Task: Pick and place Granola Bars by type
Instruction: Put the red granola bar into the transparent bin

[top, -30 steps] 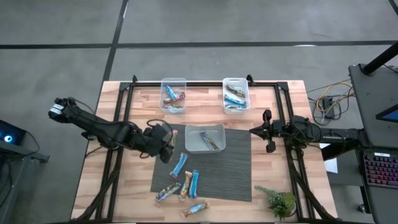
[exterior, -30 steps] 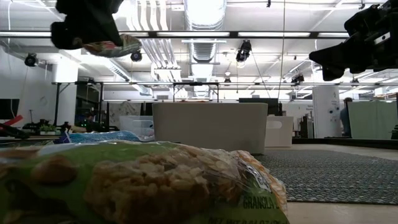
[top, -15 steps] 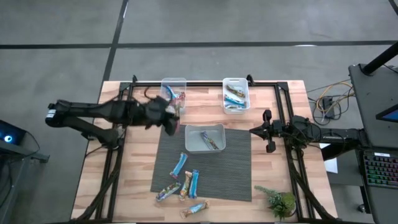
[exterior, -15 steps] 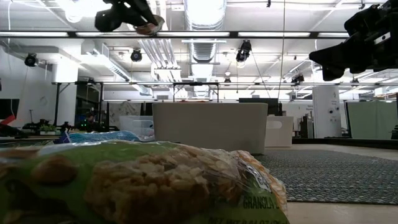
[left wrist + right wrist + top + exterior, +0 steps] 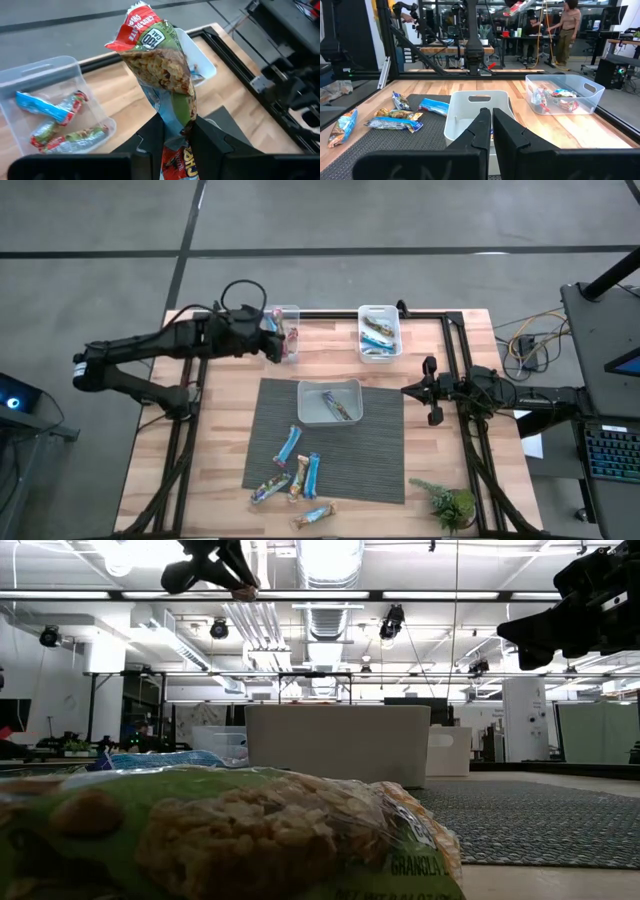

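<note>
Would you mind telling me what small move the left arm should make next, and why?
Probably lower a little and open the jaws. The left gripper holds a red and green granola bar beside the far left tub, which already contains similar red and green bars. The right gripper waits shut at the table's right side.

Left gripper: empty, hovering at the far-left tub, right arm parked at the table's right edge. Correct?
Not empty. The left wrist view shows the left gripper shut on a red-and-green granola bar. It does hover at the far-left tub, with the right gripper parked.
</note>
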